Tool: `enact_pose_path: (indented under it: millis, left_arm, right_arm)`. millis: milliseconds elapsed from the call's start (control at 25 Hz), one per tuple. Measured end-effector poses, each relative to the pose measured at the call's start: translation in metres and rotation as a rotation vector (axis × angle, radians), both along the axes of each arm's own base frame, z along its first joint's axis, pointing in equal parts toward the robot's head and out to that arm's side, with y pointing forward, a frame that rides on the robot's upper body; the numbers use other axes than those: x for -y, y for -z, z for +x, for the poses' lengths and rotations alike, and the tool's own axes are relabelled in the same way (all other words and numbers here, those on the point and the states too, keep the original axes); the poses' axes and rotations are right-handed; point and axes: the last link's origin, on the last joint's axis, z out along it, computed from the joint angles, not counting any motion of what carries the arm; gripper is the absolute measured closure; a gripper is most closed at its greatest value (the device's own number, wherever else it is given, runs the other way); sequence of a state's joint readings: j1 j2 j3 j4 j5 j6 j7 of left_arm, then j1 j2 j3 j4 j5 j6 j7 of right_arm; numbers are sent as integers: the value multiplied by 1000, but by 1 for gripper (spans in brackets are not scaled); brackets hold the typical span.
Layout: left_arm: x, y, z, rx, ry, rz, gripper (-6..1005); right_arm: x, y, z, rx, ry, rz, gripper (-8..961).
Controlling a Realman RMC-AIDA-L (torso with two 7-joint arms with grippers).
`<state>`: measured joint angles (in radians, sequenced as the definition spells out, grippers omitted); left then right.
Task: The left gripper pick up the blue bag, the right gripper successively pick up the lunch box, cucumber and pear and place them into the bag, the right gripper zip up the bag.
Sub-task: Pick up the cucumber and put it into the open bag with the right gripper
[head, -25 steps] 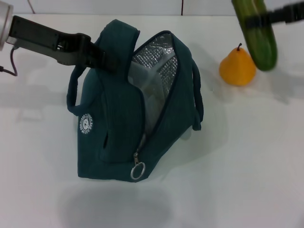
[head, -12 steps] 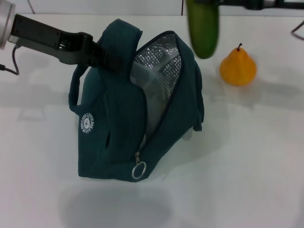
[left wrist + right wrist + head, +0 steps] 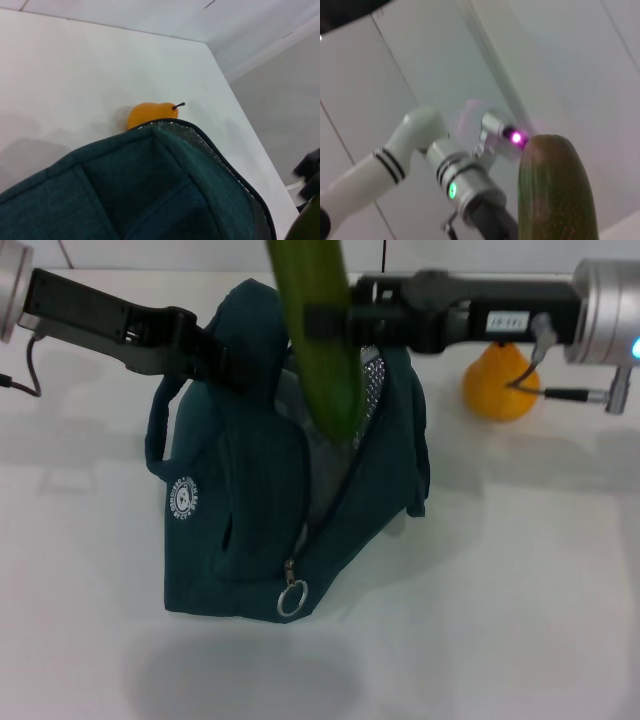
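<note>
The blue bag point(image 3: 250, 510) stands on the white table with its zipper open and its foil lining point(image 3: 372, 380) showing. My left gripper point(image 3: 225, 360) is shut on the bag's top handle at the upper left. My right gripper point(image 3: 330, 320) reaches in from the right, shut on the cucumber point(image 3: 318, 340), which hangs nearly upright with its lower end at the bag's opening. The pear point(image 3: 497, 390) stands behind the right arm, and also shows past the bag's rim point(image 3: 150, 112). The cucumber point(image 3: 555, 190) shows at the lower right of the right wrist view. I cannot make out which thing is the lunch box.
The ring zipper pull point(image 3: 291, 598) hangs at the bag's lower front. A second loop handle point(image 3: 418, 455) droops on the bag's right side. The table's far edge point(image 3: 130, 272) meets a pale wall.
My right gripper has carried the cucumber leftward, from above the pear to over the bag's opening, and higher. The left gripper and the bag have stayed in place.
</note>
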<state>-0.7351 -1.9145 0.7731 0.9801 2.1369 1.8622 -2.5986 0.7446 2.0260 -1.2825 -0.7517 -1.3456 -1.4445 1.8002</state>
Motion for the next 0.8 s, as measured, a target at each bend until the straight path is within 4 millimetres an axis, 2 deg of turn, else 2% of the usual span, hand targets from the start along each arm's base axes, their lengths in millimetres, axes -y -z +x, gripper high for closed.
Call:
enact_pose_path:
  millis: [360, 800]
  left_arm:
    - [0, 0, 0, -1, -1, 2, 955]
    - [0, 1, 0, 2, 0, 0, 955]
  right_arm:
    - [7, 16, 16, 26, 22, -32, 283]
    - [11, 23, 18, 7, -10, -1, 277]
